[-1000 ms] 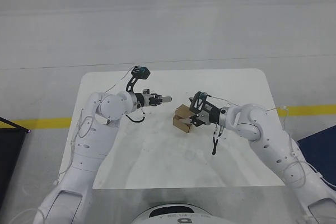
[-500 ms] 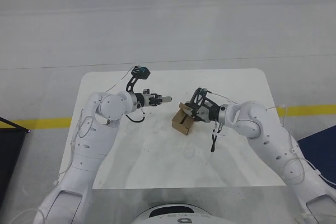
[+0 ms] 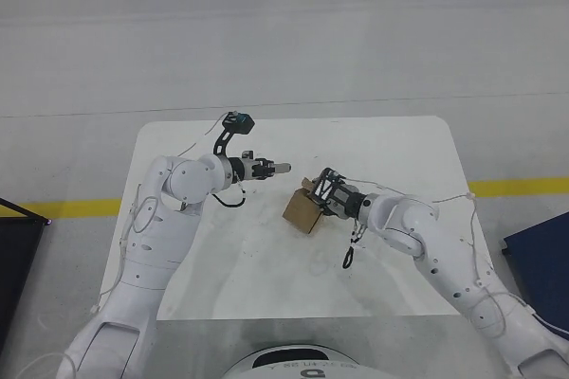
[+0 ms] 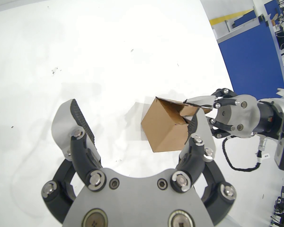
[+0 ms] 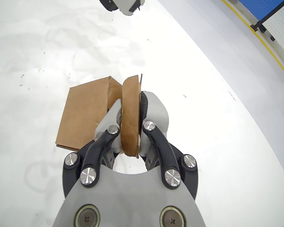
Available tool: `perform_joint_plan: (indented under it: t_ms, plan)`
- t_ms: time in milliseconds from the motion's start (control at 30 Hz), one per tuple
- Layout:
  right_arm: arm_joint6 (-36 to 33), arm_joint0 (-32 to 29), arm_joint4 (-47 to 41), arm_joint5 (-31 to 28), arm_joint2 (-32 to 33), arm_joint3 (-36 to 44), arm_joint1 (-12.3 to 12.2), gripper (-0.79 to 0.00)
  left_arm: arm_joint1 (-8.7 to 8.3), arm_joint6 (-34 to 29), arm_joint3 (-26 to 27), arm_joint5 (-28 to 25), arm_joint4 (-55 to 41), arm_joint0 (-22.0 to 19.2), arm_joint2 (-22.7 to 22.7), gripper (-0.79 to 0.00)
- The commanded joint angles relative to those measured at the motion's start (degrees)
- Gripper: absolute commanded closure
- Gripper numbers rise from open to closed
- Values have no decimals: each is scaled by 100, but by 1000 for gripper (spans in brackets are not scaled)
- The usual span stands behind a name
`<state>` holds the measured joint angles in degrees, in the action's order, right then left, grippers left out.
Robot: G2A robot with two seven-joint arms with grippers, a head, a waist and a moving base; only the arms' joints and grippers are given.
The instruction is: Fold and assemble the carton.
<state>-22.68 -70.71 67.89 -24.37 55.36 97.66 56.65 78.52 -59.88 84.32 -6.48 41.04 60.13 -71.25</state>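
One carton [image 5: 85, 112] flap half-hidden between right jaws

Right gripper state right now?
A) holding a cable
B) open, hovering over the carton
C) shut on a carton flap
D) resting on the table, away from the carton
C: in the right wrist view the right gripper is clamped from both sides on a flap of the carton, while the left gripper is open and apart from it.
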Motion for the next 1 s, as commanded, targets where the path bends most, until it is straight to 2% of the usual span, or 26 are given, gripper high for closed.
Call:
perform_joint_plan:
  t_ms: [0,200,300,400,433,500,567,633,667,833,967]
  plan:
    - [81,-133,-17,-105,109,71,-32,-770,0,0,0,0,0,0,0,-785]
    - [615,-699,-102,-910,622,239,-191,-785,0,0,0,0,0,0,0,-785]
    - [820,-854,-342,-1970,896,165,-293,-785,0,0,0,0,0,0,0,-785]
    - [975,-737,-1217,-3233,1213,-321,-381,-720,0,0,0,0,0,0,0,-785]
    - [1057,-664,-1597,-3363,1231,-499,-398,-723,0,0,0,0,0,0,0,-785]
    - [1153,-434,-2581,-3363,1054,-845,-430,-723,0,0,0,0,0,0,0,-785]
    - [1116,-211,-3072,-3363,903,-1134,-444,-711,0,0,0,0,0,0,0,-785]
    - [1027,64,-3272,-3363,707,-1405,-423,-754,0,0,0,0,0,0,0,-785]
    - [1016,195,-3254,-3328,642,-1575,-397,-782,0,0,0,0,0,0,0,-785]
    - [1080,613,-2605,-2430,92,-1819,-171,-785,0,0,0,0,0,0,0,-785]
    - [1123,708,-2152,-2005,-166,-1881,-68,-785,0,0,0,0,0,0,0,-785]
